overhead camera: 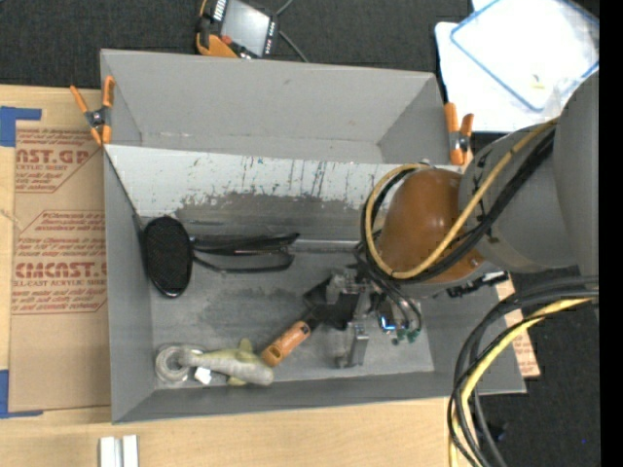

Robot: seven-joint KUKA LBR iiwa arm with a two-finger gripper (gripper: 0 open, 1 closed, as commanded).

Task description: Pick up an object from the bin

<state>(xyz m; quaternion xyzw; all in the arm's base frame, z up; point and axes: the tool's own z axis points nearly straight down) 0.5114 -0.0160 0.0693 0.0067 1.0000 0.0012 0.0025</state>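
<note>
Grey metal bin [243, 163], scuffed floor, sloped walls. Orange-handled tool with a black angular head [288, 340] lies right of centre near the view's lower wall, tilted. Its black end is just beside the gripper [352, 343] on the gripper's view-left side; can't tell if they touch. Gripper open or closed: can't tell. Cream lumpy piece with a metal ring [229, 366] sits by the handle tip, lower left. Black glossy oval-headed brush with a long thin handle [167, 256] lies at upper left.
</note>
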